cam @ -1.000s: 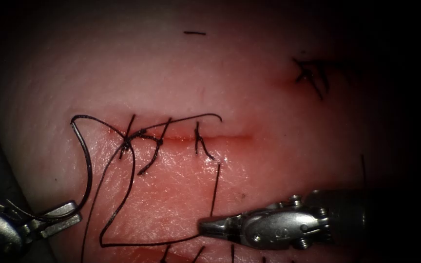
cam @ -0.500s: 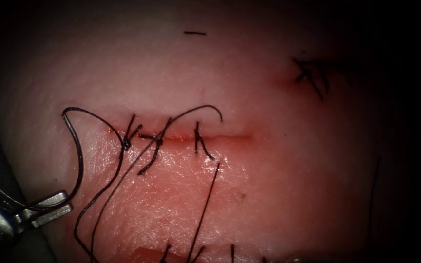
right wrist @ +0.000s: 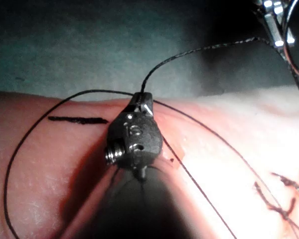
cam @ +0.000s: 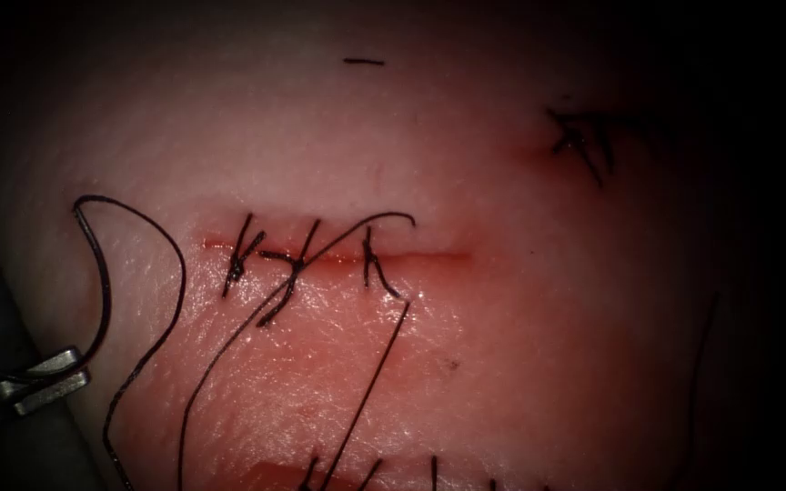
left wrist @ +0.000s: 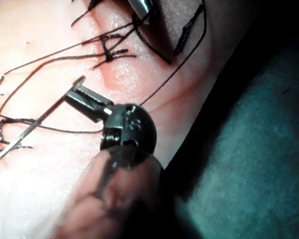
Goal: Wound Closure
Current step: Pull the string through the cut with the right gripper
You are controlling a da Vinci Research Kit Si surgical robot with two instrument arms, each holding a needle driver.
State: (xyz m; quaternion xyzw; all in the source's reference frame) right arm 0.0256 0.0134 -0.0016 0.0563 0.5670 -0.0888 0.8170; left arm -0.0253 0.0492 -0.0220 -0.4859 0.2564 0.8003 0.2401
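**Landmark.** All positions are given from the straight red-edged cut (cam: 338, 257) across the pale pink pork-belly tissue (cam: 502, 345). Three dark stitches (cam: 297, 264) cross the cut's left half, which lies closed. Its right end carries none. A thin line of red fluid (cam: 429, 255) sits along the seam.

**Left claw** (cam: 56, 373). This is the small steel two-jawed tool, well to the left of the cut and below its level, at the tissue's edge. Its jaws are clamped on the curved dark steel needle (cam: 107, 295), partway along the curve. The wrist view shows a bright length of needle running on past the jaws. The needle is wholly out of the tissue. Its arc rises from the claw to an end level with the cut, and the thread leaves from that end. Judgement: holding it off to the side keeps the point away from the finished stitches and draws the thread clear of them.

**Thread.** The thin black suture thread (cam: 181, 273) loops from the needle's upper end towards the cut, then drops away below it. Further strands run from the stitches downward.

**Right claw** (right wrist: 143, 99). The dark steel tool is seen in its own wrist view. Its jaws are closed on the thread, which leaves the tip in two directions. Judgement: this grip likely keeps slack in check.

**Other.** A short cut end of black thread (cam: 363, 62) lies well above the cut.
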